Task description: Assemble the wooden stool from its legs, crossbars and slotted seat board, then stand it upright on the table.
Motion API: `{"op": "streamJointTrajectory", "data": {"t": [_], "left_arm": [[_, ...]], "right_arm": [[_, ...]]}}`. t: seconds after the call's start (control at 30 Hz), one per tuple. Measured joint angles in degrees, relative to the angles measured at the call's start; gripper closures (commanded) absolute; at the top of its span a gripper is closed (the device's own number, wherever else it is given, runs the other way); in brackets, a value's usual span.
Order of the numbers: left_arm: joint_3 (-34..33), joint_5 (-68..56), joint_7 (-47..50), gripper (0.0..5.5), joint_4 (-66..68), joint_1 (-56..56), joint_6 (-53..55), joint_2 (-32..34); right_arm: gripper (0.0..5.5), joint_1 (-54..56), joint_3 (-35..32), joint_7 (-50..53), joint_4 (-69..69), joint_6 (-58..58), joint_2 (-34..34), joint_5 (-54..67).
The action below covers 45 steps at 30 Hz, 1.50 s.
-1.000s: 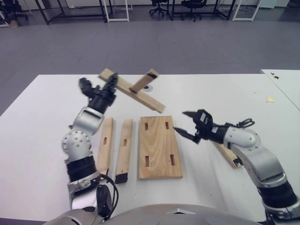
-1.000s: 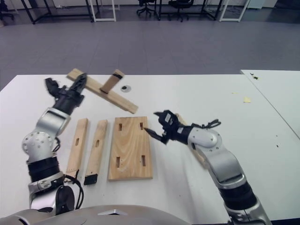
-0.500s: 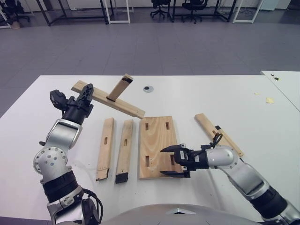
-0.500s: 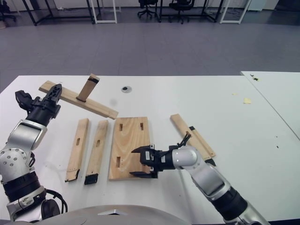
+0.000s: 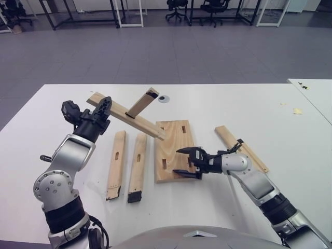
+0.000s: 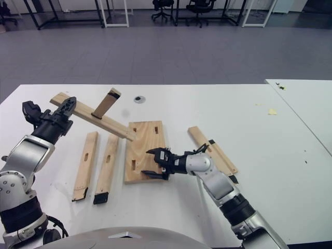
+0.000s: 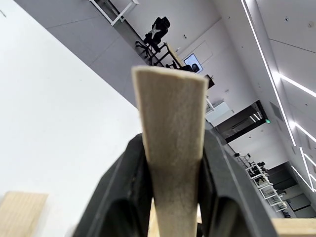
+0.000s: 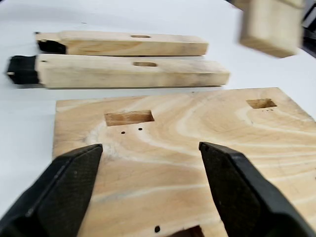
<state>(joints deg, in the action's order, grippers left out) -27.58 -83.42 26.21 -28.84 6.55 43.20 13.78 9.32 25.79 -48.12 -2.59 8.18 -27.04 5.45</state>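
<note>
Left pincer [image 7: 175,148] clamps a joined wooden piece; right pincer [image 5: 177,161] gapes at the slotted seat board [image 5: 174,140].

The left pincer is closed tight on one end of a long wooden bar [image 5: 132,118]. The bar is held slanting above the counter [image 5: 259,109], with a short crossbar [image 5: 144,101] standing out of its middle and its free end over the board's far-left corner. The right pincer stands wide, fingers spread at the near end of the board, which sits mid-counter. Just left of the board a loose leg [image 5: 117,163] and a second leg [image 5: 138,165] lie side by side. Another bar [image 5: 241,148] lies to the board's right, beside the right arm.
</note>
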Motion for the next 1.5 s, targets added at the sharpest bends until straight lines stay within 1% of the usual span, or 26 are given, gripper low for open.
{"op": "streamJointTrajectory", "data": {"t": [0.17, 0.3, 0.37, 0.43, 0.5, 0.67, 0.77, 0.83, 0.97, 1.13, 1.27, 1.5], "left_arm": [[3.9, -2.9, 8.4, 4.49, -7.8, -4.5, -1.4, 0.5], [6.7, -4.5, 13.8, 4.49, -12.3, -8.9, -2.8, 1.1], [7.3, -4.4, 16.1, 4.49, -14.7, -11.4, -4.1, 2.5], [8.0, -3.7, 17.2, 4.49, -15.8, -12.9, -5.0, 3.4], [9.4, -1.2, 16.6, 4.49, -16.9, -14.1, -5.8, 4.6], [14.2, 6.8, 14.1, 4.49, -17.7, -15.2, -8.9, 3.6], [15.5, 9.6, 14.1, 4.49, -18.6, -15.2, -10.2, 3.4], [15.9, 12.4, 12.9, 4.49, -18.9, -15.5, -10.2, 4.4], [19.2, 21.6, 9.3, 4.49, -20.9, -16.8, -10.4, 6.3], [24.1, 30.4, 6.6, 4.49, -21.3, -15.5, -12.7, 3.7], [24.4, 32.5, 4.6, 4.49, -20.9, -14.2, -12.7, 2.2], [23.1, 34.1, 1.1, 4.49, -19.7, -13.2, -11.6, 2.1]], "right_arm": [[1.85, 0.9, -1.5, 1.4, 1.2, -0.7, 0.9, -0.9], [1.85, -0.4, -9.8, 7.7, -1.4, -0.2, 1.0, -0.3], [1.85, -2.7, -17.4, 12.0, -4.9, 1.2, -0.1, 1.1], [1.85, -4.4, -19.8, 13.6, -5.5, 2.9, -2.0, 0.0], [1.85, -7.0, -18.6, 13.5, -5.5, 3.9, -4.0, -3.1], [1.85, -9.5, -9.6, 10.7, -7.1, 5.0, -4.0, -8.1], [1.85, -9.4, -7.1, 10.6, -7.4, 5.3, -3.7, -10.1], [1.85, -9.4, -6.2, 10.6, -8.2, 5.6, -3.5, -10.3], [1.85, -10.0, -7.3, 9.9, -9.6, 6.5, -3.7, -9.6], [1.85, -10.1, -8.1, 9.4, -9.7, 6.7, -4.1, -9.2], [1.85, -10.1, -8.3, 9.0, -9.6, 6.7, -4.1, -9.3], [1.85, -10.1, -8.5, 9.4, -9.4, 6.7, -3.8, -9.3]]}}
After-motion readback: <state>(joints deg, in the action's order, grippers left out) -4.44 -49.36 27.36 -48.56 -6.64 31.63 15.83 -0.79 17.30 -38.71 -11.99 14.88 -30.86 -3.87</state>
